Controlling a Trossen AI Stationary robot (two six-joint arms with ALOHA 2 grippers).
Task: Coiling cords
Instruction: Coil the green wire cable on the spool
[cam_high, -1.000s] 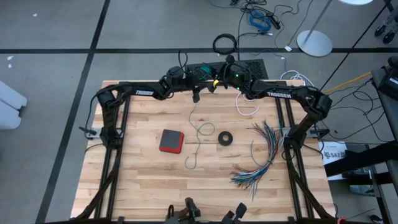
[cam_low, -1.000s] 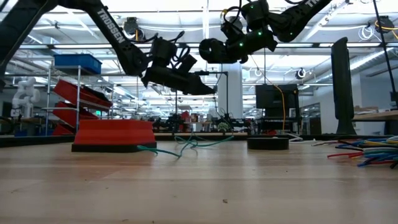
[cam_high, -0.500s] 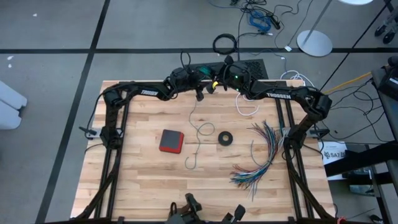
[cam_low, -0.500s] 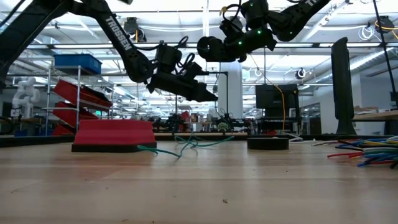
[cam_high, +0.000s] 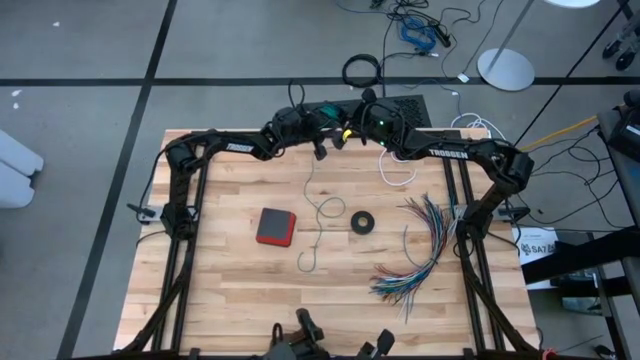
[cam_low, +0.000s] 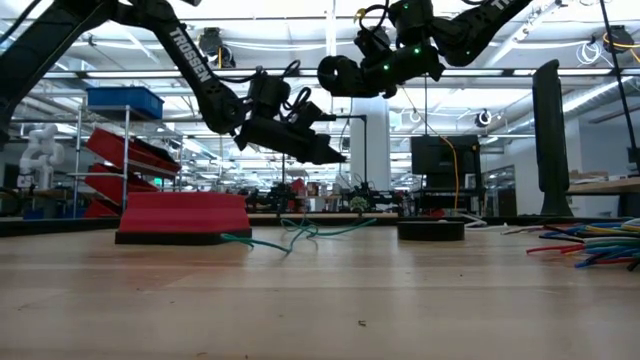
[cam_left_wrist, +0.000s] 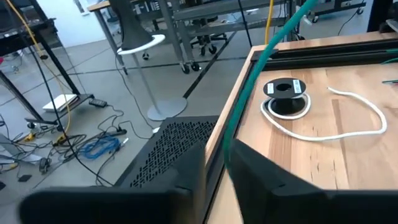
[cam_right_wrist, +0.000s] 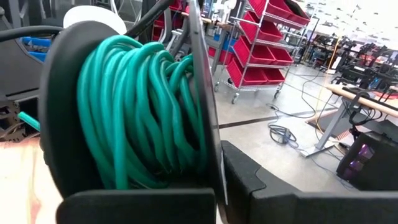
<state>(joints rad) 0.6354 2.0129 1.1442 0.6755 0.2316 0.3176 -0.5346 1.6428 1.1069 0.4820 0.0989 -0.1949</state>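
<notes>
A teal-green cord (cam_high: 322, 210) lies in loops on the wooden table and rises to a black reel (cam_right_wrist: 124, 106), which is wound with more of it. My right gripper (cam_right_wrist: 214, 180) is shut on that reel above the table's far edge. My left gripper (cam_left_wrist: 217, 162) hangs just left of the reel. Its fingers stand close on either side of the rising cord (cam_left_wrist: 261, 56), with a slit still showing between them. The white cord (cam_left_wrist: 348, 130) lies on the table at the far right, curled around its small round black-and-white piece (cam_left_wrist: 285, 96). My left gripper has the teal cord running down between its fingers, close along the inner side of one finger (cam_left_wrist: 273, 180). I cannot tell whether it touches. My right gripper pinches the rim of one thin flange of the reel (cam_right_wrist: 210, 155) between its two fingers, coming in level. The reel is lifted clear of the table, its axis level.
A red box (cam_high: 275, 226) lies left of the cord's loops and a small black ring (cam_high: 362, 222) right of them. A fan of multicoloured wires (cam_high: 420, 250) covers the right side. A black perforated plate (cam_left_wrist: 174, 149) sits beyond the far edge.
My left gripper has gone a little toward the reel and down, its fingers tipping lower. The right gripper and the reel have kept still, and the cord's loops lie where they were.
</notes>
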